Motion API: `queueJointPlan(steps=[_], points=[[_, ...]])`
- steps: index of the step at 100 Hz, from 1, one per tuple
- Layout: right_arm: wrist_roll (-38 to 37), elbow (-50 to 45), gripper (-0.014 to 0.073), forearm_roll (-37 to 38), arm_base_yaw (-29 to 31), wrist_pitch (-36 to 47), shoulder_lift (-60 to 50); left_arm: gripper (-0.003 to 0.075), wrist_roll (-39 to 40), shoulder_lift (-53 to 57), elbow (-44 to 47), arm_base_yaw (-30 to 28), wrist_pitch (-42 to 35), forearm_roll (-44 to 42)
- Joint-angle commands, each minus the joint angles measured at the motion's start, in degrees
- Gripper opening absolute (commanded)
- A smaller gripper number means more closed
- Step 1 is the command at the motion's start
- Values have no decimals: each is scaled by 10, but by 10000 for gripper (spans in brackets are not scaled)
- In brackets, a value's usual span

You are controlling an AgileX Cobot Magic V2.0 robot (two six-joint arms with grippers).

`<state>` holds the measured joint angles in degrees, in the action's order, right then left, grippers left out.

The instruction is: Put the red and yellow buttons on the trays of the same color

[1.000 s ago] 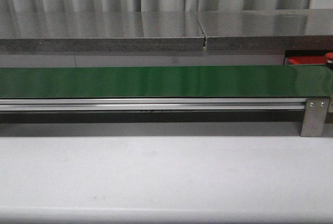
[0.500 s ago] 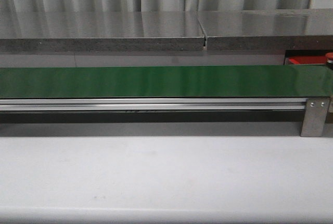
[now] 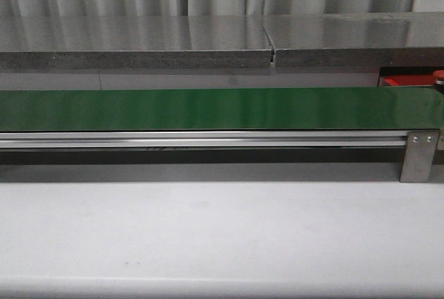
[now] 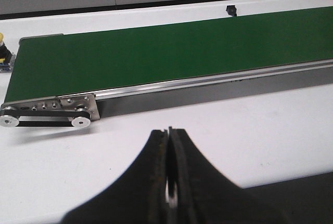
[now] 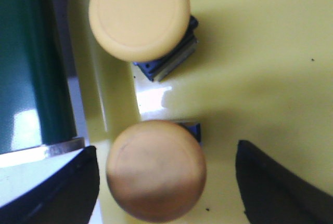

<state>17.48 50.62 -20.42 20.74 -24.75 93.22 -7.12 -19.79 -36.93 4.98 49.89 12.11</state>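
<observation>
Item: right gripper (image 5: 166,182), fingers spread around lower round yellow button (image 5: 156,169) in glossy yellow tray (image 5: 260,78); I'd lift straight. Left gripper (image 4: 169,182): pressed together, idle.

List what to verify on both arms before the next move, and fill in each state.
1. Right gripper open: ok. Its fingers stand apart on either side of the lower yellow button.
2. Yellow buttons on matching tray: ok. The lower one and the upper yellow button sit on the yellow tray.
3. Left gripper free: ok. It is shut on nothing.
4. Next button on the green belt: not ok. The visible belt is bare.
5. Red button on the red tray: cannot tell. Only slivers show.
</observation>
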Motion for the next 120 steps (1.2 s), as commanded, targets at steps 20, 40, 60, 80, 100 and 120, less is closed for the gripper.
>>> queueJointPlan(steps=[20, 40, 60, 80, 100, 120], points=[[2, 12, 563, -10, 0, -3, -48, -20, 4, -7, -15, 5, -39, 11], [3, 12, 563, -1, -3, -29, -106, -20, 4, -7, -15, 5, -39, 11], [13, 12, 478, 23, -35, -42, -186, -20, 4, -7, -15, 5, -39, 11], [13, 12, 106, 33, -84, -68, -242, -20, 4, -7, -15, 5, -39, 11], [13, 12, -89, 42, -120, -76, -296, -20, 4, -7, -15, 5, -39, 11], [13, -15, -118, 48, -158, -65, -350, -20, 4, -7, -15, 5, -43, 11]])
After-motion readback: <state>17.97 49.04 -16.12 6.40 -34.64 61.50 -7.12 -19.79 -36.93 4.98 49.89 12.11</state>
